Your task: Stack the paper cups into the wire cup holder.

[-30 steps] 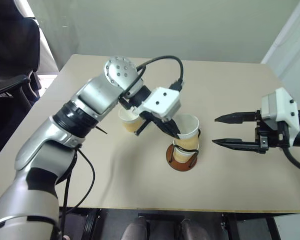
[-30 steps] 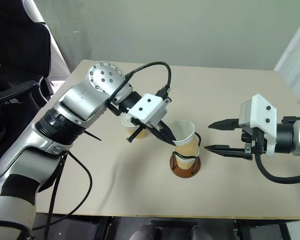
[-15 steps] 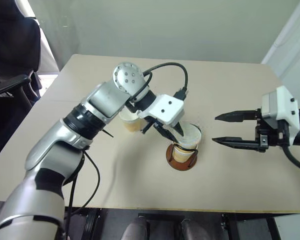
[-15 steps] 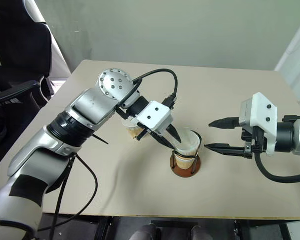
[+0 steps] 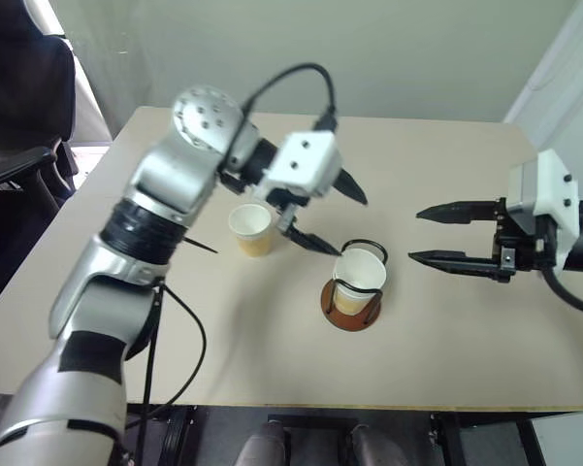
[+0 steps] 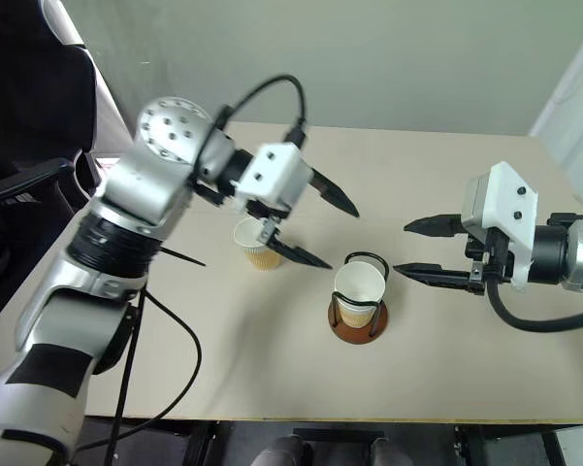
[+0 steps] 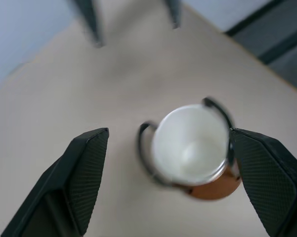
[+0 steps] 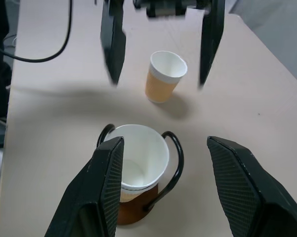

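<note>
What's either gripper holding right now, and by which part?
Nothing. The left gripper is open above the cup in the wire cup holder; the right gripper is open and empty beside it.

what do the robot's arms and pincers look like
The left arm is silver metal with black bands, a round silver joint dotted with small holes, and a black cable looping over it. Each wrist carries a boxy white housing. The left pincer and right pincer each have two slim black pointed fingers, with cross-hatched pads seen close up.
</note>
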### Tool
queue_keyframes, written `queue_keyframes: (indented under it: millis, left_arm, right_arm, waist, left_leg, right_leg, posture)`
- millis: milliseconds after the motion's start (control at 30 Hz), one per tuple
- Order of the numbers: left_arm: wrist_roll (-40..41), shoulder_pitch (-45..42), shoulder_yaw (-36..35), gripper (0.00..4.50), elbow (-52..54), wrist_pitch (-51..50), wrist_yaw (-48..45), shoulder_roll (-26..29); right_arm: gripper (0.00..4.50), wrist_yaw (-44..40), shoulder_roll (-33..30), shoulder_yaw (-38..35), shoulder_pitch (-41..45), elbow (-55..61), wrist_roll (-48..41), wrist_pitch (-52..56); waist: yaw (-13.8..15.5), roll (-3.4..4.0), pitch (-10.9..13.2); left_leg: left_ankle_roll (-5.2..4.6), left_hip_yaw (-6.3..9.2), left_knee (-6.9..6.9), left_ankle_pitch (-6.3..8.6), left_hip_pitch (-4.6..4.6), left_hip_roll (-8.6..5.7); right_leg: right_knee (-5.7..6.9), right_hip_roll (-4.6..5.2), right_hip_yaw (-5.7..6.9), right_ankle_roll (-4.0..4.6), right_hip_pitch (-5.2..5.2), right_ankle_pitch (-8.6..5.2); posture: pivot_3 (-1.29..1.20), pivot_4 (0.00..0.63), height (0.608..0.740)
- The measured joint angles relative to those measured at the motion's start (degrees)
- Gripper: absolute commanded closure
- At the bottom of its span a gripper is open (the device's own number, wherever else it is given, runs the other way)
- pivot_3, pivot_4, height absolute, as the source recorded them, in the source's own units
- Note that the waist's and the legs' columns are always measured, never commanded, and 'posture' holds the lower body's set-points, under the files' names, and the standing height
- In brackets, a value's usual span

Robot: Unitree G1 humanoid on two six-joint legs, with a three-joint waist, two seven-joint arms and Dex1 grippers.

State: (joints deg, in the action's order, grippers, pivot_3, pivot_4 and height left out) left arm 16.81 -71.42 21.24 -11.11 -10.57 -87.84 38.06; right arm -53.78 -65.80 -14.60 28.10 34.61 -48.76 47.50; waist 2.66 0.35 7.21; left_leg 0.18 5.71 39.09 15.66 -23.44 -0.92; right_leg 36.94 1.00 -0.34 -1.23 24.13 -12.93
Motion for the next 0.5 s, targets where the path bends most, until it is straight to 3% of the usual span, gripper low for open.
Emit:
queue_keyframes:
  millis: [333, 500]
  left_arm:
    - [-9.3, 8.5, -4.7, 0.32, 2.7, 2.0, 4.6, 11.6]
    - [-14.7, 11.4, -4.3, 0.32, 3.4, 4.6, 6.8, 12.4]
  right_arm:
    - [1.79, 1.8, 1.7, 2.5, 4.2, -1.9, -0.9, 2.9]
    - [1.79, 0.8, 1.8, 3.8, 5.3, -3.0, -0.5, 2.3]
  waist:
    - [0.0, 0.00, 0.0]
    - [0.2, 0.00, 0.0]
  left_leg:
    - [-0.02, 0.03, 0.02, 0.01, 0.01, -0.01]
    - [-0.05, 0.06, 0.06, 0.02, -0.03, -0.03]
  right_leg:
    - [-0.03, 0.00, -0.03, 0.00, 0.02, 0.00]
    - [-0.05, 0.01, -0.02, 0.00, 0.02, 0.00]
  posture:
    - [0.00, 0.150, 0.740]
    - [0.00, 0.150, 0.740]
